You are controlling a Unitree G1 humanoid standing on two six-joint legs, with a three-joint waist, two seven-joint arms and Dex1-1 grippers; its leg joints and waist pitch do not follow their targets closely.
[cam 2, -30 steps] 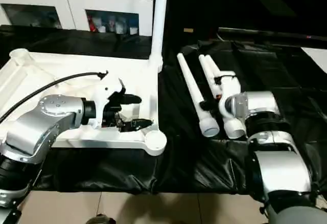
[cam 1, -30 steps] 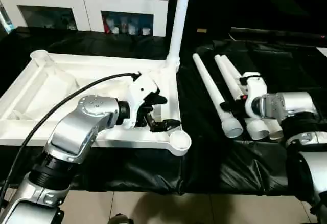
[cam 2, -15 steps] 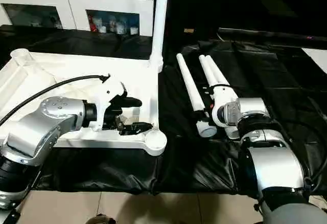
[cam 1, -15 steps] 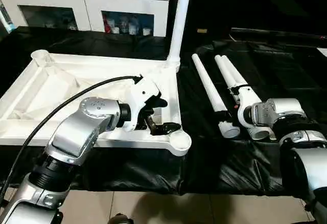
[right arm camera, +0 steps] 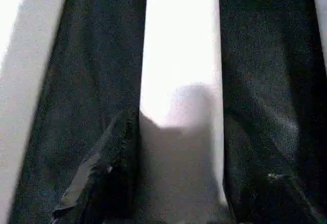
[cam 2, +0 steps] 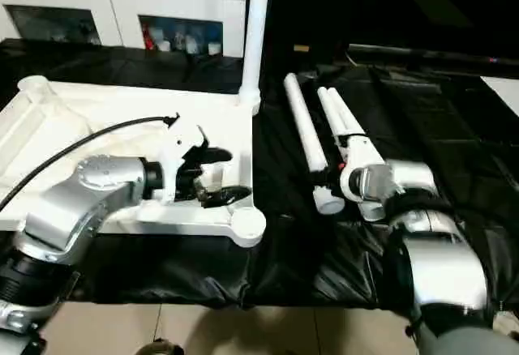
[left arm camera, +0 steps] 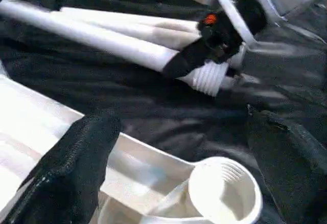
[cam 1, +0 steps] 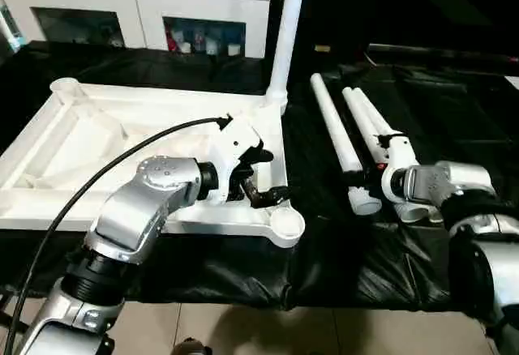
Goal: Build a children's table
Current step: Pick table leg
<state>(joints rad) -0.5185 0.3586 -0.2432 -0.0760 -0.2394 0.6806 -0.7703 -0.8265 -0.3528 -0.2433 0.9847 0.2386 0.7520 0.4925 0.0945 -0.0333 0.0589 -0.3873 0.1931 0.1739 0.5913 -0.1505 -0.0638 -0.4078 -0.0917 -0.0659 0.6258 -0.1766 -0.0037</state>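
Observation:
The children's table top [cam 1: 162, 96] lies upside down on the left, ribbed side up. One white leg [cam 1: 284, 39] stands upright in its far right corner socket. Three loose legs [cam 1: 336, 140] lie side by side on the black cloth to the right. My left gripper [cam 1: 263, 178] hangs open just above the top's near right corner, close to the empty socket [left arm camera: 222, 193]. My right gripper [cam 1: 366, 168] reaches in from the right. It is shut on one loose leg [right arm camera: 179, 55] near the threaded end, a black finger [right arm camera: 102, 183] pressed against each side.
A white cabinet [cam 1: 138, 6] with glass doors stands behind the table top. Black cloth [cam 1: 365, 258] covers the work surface to its front edge, with tiled floor below. A black cable [cam 1: 122, 156] arcs over my left forearm.
My right gripper has narrowed onto the loose leg and settled lower on it. My left gripper stays open and has edged slightly toward the near right corner.

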